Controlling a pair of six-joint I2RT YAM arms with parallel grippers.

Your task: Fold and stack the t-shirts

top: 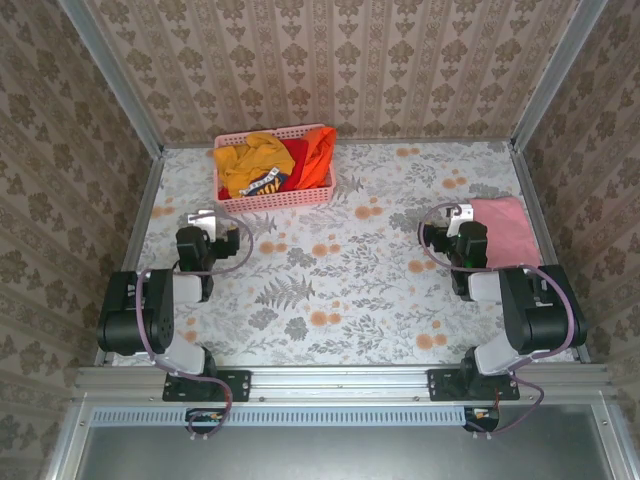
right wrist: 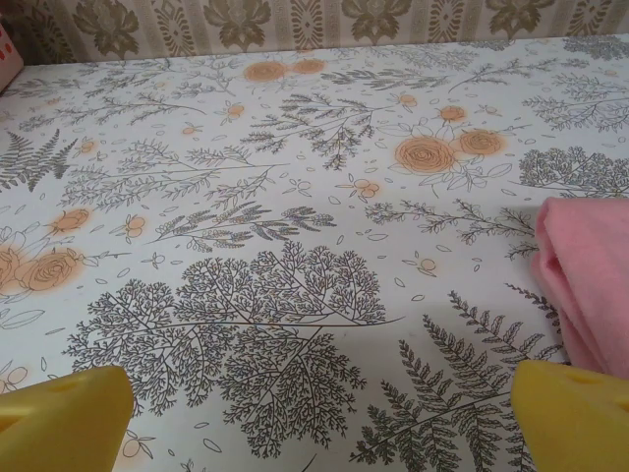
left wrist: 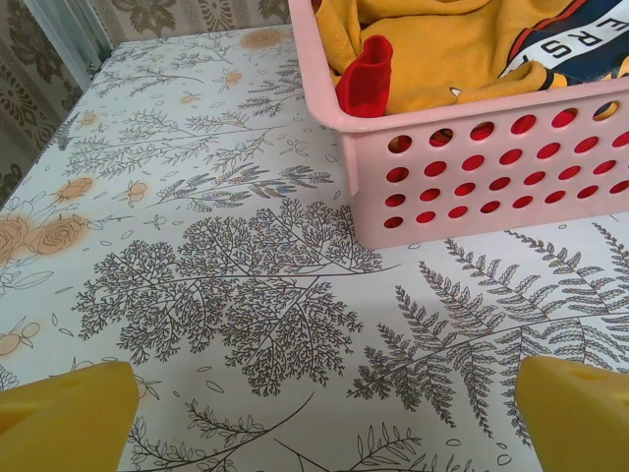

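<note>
So both arms are crouching low, left gripper (top: pixel 205 216) pointing at the pink basket (top: pixel 275 200) that's holding the yellow t-shirt (top: pixel 250 160), red t-shirt (top: pixel 297 158) and orange t-shirt (top: pixel 320 160), right gripper (top: pixel 460 212) sitting just beside the pale pink t-shirt (top: pixel 503 228) on the table (top: pixel 350 290), fingers (left wrist: pixel 59 413) on both standing wide apart

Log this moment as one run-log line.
left claw: open, empty, near basket | right claw: open, empty, beside pale pink shirt on table | basket holds: yellow shirt, red shirt, orange shirt, heaped
</note>
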